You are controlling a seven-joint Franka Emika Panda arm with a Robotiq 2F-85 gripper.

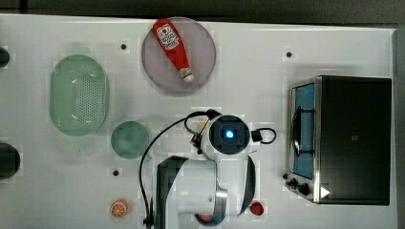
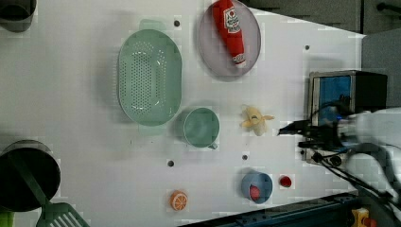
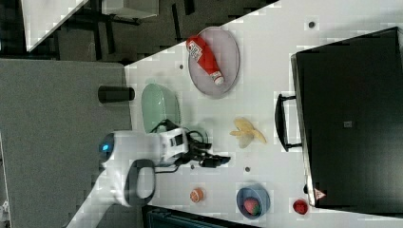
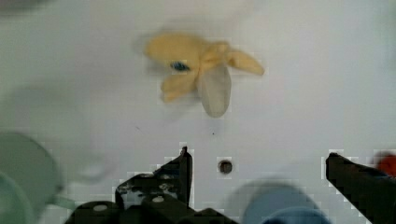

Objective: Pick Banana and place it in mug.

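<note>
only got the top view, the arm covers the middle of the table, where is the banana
Observer: The banana lies on the table, to the right of the mug in the left view, apart from it.
Operator: gripper on it yet
Observer: No. In the wrist view the gripper is open, with the banana ahead of it, untouched.
Operator: anything under my arm near the edge
Observer: A blue bowl with something red inside.

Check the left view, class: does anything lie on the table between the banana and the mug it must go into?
Nothing visible does. In the left view the banana lies to the right of the mug, with bare white table between them.
</note>
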